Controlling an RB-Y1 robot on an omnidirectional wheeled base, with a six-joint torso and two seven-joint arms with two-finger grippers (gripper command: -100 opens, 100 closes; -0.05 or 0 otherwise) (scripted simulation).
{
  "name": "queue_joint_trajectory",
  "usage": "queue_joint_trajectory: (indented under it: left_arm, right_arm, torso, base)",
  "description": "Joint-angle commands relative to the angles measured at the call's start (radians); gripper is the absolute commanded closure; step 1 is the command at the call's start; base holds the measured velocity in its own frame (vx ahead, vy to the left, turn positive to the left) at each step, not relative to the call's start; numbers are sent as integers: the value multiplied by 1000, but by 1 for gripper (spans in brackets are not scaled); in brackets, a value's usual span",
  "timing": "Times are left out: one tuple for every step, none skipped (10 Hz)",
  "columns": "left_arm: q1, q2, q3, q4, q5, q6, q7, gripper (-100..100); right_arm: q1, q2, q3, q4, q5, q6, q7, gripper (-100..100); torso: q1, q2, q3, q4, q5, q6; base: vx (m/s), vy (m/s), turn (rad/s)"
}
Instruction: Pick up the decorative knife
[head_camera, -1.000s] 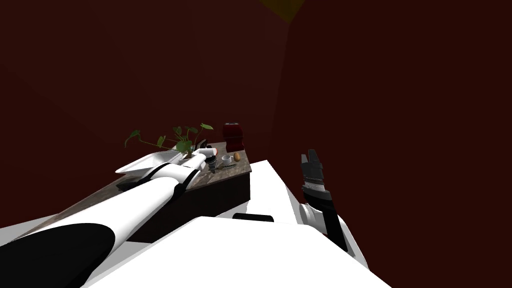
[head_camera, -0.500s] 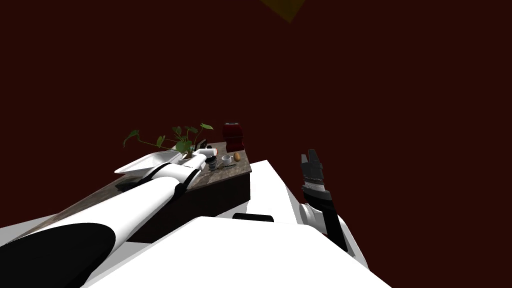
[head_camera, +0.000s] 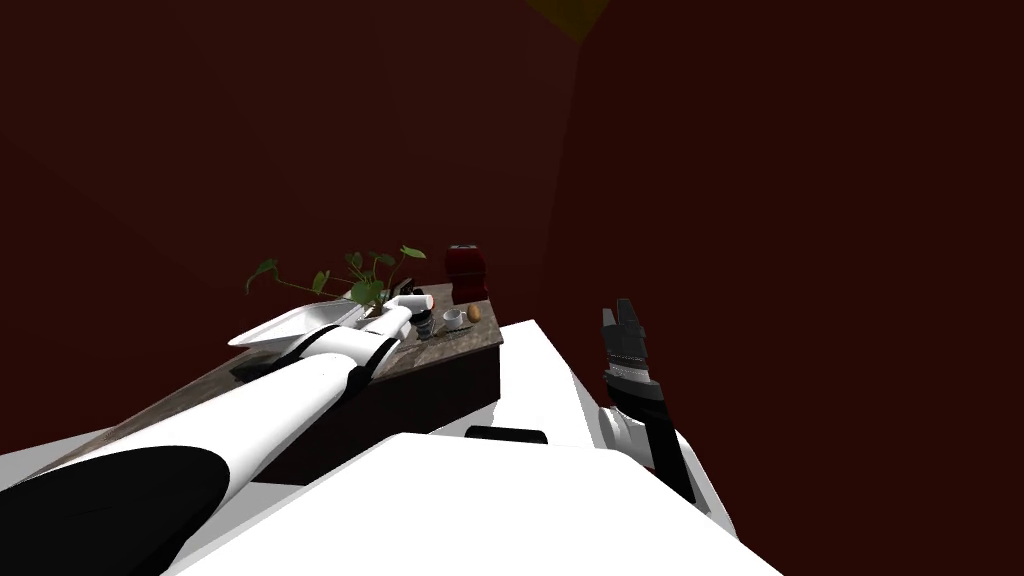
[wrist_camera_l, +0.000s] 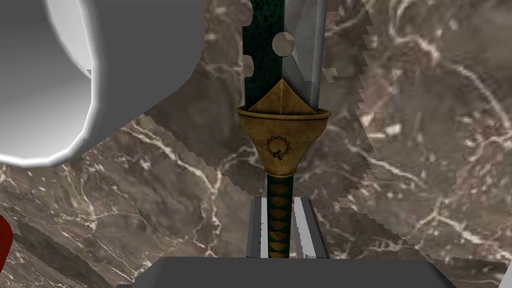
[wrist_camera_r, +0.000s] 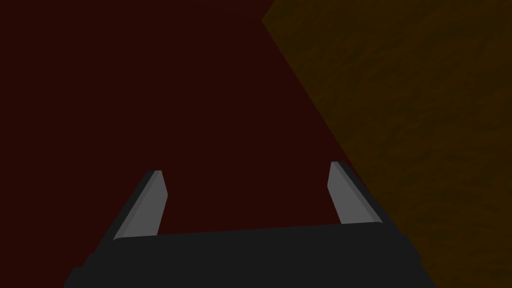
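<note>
The decorative knife (wrist_camera_l: 282, 140) has a gold guard, a green-and-gold wrapped handle and a grey and dark green blade. It lies along the brown marbled counter top (wrist_camera_l: 415, 150). My left gripper (wrist_camera_l: 279, 200) is shut on the handle just behind the guard, one finger pressing each side. In the head view the left arm reaches across the counter to the left gripper (head_camera: 426, 328), beside the knife (head_camera: 452, 337). My right gripper (head_camera: 622, 316) is raised at the right, away from the counter, and in its wrist view the right gripper (wrist_camera_r: 245, 172) stands open with nothing between its fingers.
A white cup (wrist_camera_l: 45, 80) stands close beside the blade, the same cup (head_camera: 453, 319) with a brown egg (head_camera: 474, 313) next to it. A dark red appliance (head_camera: 466, 270), a leafy plant (head_camera: 350, 275) and a white basin (head_camera: 295, 325) share the counter. Dark red walls surround it.
My left fingers have closed onto the knife's handle. The arms and the things on the counter have otherwise stayed where they were.
</note>
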Motion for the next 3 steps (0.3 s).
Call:
queue_joint_trajectory:
  left_arm:
    - [-27, 4, -4, 33, 3, 2, -9, 100]
    - [-21, 4, -3, 23, 2, 6, -5, 100]
    - [-23, 4, -3, 28, 3, 4, -7, 0]
  right_arm:
    - [0, 0, 0, 0, 0, 0, 0, 0]
    - [0, 0, 0, 0, 0, 0, 0, 0]
    - [0, 0, 0, 0, 0, 0, 0, 0]
  torso:
    - [0, 0, 0, 0, 0, 0]
    - [-1, 1, 0, 0, 0, 0]
    - [0, 0, 0, -1, 1, 0]
  base:
    - [-27, -21, 4]
    - [-10, -8, 1]
    - [0, 0, 0]
